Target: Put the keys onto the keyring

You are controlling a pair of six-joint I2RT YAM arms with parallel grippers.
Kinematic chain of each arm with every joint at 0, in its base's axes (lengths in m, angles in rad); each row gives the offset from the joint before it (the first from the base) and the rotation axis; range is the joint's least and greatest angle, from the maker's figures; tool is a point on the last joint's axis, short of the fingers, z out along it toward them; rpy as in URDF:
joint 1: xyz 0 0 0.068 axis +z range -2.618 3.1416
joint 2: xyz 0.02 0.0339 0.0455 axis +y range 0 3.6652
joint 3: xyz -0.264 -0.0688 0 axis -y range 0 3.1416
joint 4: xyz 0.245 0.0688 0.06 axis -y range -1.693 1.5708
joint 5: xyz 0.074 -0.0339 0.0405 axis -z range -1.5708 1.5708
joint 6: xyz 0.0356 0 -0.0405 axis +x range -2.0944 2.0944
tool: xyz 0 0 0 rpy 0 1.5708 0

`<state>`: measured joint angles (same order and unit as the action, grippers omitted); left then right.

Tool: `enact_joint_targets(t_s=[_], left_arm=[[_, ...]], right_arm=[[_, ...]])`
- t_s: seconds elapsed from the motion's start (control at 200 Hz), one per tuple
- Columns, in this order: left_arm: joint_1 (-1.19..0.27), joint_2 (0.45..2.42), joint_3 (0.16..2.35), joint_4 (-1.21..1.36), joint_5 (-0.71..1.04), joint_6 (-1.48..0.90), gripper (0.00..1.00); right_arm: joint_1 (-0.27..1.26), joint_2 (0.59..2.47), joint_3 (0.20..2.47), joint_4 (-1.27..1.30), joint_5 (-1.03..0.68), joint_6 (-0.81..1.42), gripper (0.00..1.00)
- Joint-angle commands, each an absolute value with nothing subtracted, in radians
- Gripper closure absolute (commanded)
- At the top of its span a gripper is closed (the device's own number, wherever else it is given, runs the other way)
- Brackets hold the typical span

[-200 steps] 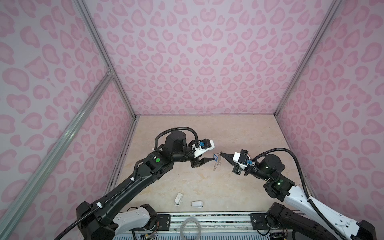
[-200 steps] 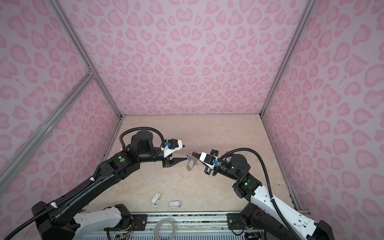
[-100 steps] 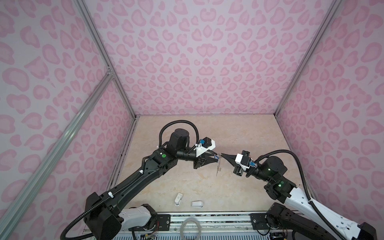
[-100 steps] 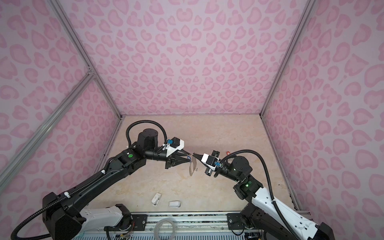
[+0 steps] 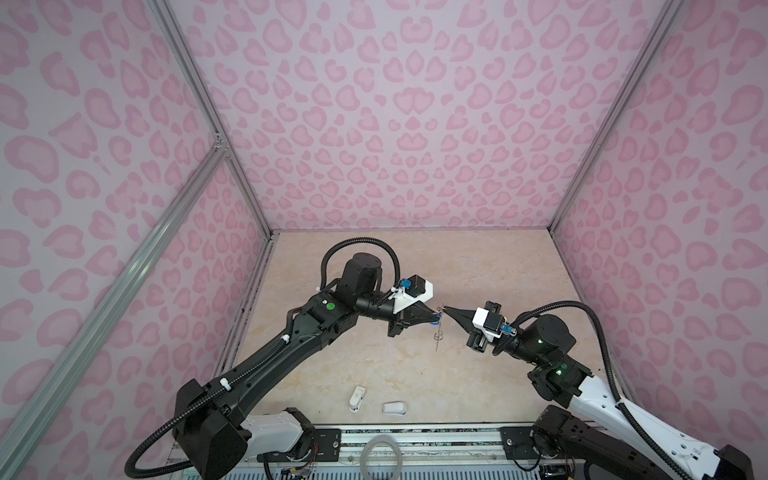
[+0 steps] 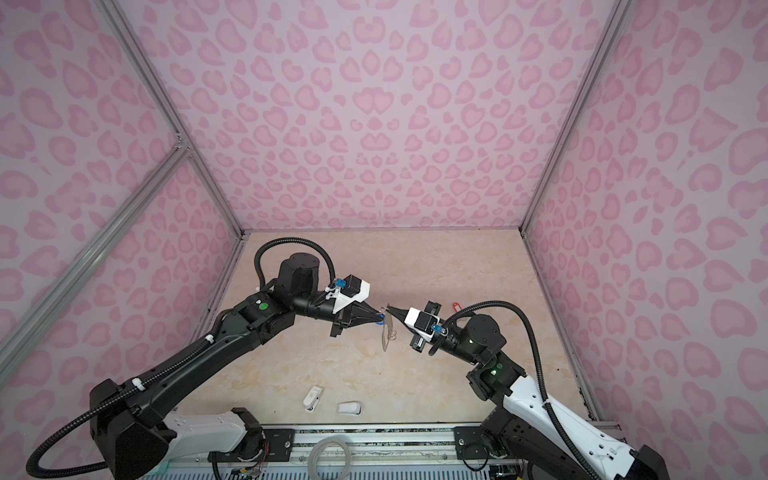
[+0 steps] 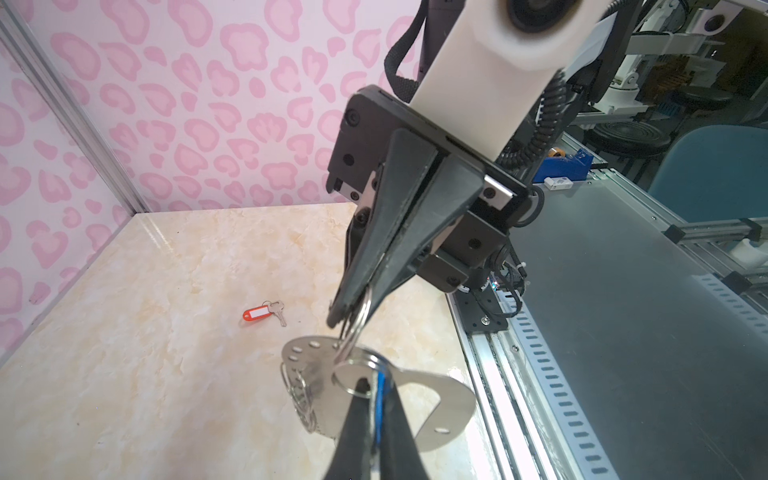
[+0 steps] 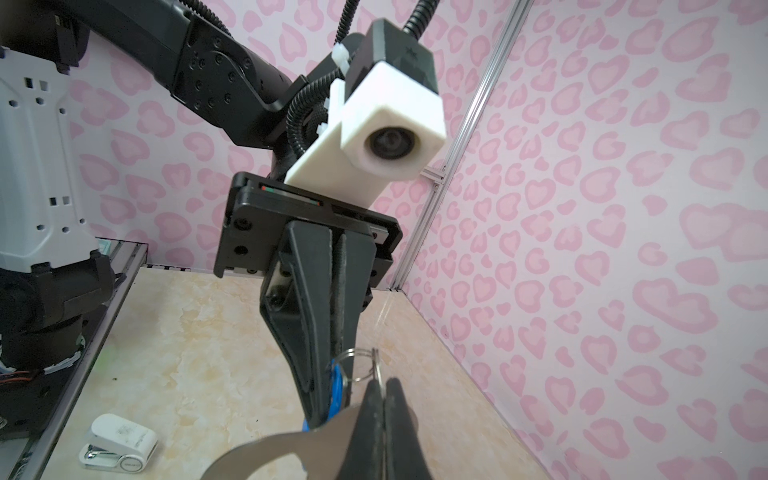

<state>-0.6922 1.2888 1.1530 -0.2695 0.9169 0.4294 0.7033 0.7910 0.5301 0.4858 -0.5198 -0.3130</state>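
Obs. 1: Your two arms meet tip to tip above the middle of the bench (image 5: 478, 266), raised off its surface.

Obs. 2: Right jaws are clenched. In the left wrist view they pinch a wire split ring (image 7: 360, 320) that runs down to a hole in the edge of the keyring (image 7: 309, 368). The keyring hangs from that ring. In both top views it shows nearly edge-on just under the jaw tips (image 5: 438, 337) (image 6: 386, 334), clear of the bench.

Obs. 3: Left jaws are clenched on the blue key (image 7: 380, 395). Its blue tag sits between them, also seen from the right wrist (image 8: 337, 388) and as a blue speck at the tip in both top views (image 5: 435, 320) (image 6: 379, 320). A second wire ring (image 7: 351, 376) lies flat against the plate at the left jaw tips. You cannot tell from these views whether it is threaded onto the keyring's ring or only touching it.

Obs. 4: The red-orange key (image 7: 259, 313) lies flat on the bench, far right, well apart from the jaws. In a top view it shows just beyond the right arm's cable (image 6: 456, 306).

Obs. 5: Two white plastic pieces (image 5: 357, 398) (image 5: 394, 408) lie near the front edge, left of centre. A pale grey hoop (image 5: 381, 457) rests on the rail nearest you.
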Motion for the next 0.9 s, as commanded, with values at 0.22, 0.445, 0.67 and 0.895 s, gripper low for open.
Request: enact_joint_targets(t_s=[0.22,0.445,0.67,0.895], left_arm=[[-0.712,1.342,1.241,-0.405,0.907,0.534,0.97],[-0.718,1.370,1.275,-0.438,0.896,0.551,0.97],[-0.719,1.391,1.314,-0.485,0.863,0.567,0.97],[-0.720,1.383,1.340,-0.580,0.713,0.608,0.97]], right_arm=[[0.704,0.814,0.526,0.570,-0.534,-0.272,1.00],[0.702,0.825,0.528,0.580,-0.540,-0.266,1.00],[0.704,0.834,0.534,0.558,-0.538,-0.276,1.00],[0.703,0.794,0.580,0.357,-0.487,-0.382,1.00]])
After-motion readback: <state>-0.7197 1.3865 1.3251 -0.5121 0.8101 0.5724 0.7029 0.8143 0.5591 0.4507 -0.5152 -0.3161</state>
